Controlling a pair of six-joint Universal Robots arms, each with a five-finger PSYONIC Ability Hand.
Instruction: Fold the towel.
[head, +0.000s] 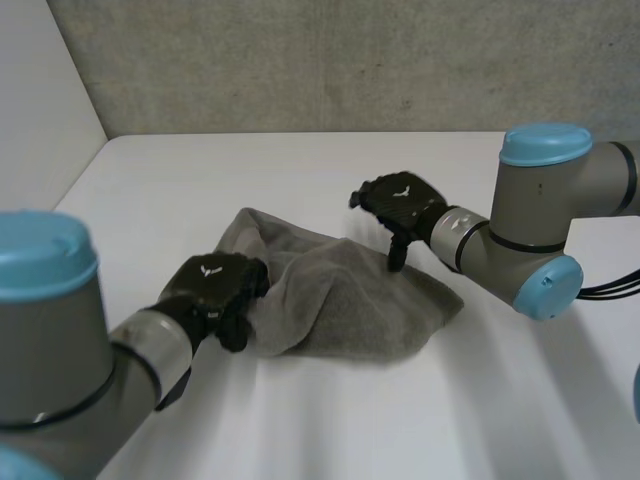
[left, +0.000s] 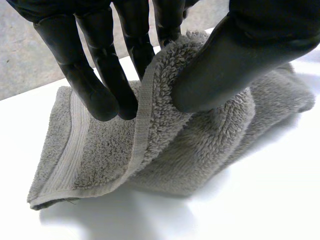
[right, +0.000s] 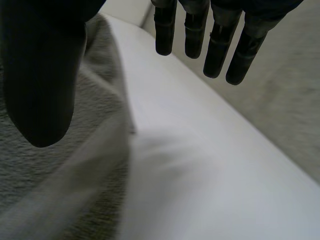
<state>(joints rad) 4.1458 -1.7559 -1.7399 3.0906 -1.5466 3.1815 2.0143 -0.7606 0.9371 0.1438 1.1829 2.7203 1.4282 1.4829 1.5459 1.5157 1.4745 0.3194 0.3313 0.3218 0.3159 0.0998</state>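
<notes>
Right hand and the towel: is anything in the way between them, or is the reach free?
Nothing visible stands between them. The right hand is open at the towel's far edge, its thumb over the cloth and its fingers over bare table. The left hand pinches the opposite edge.

No writing or numbers can be read (anywhere).
</notes>
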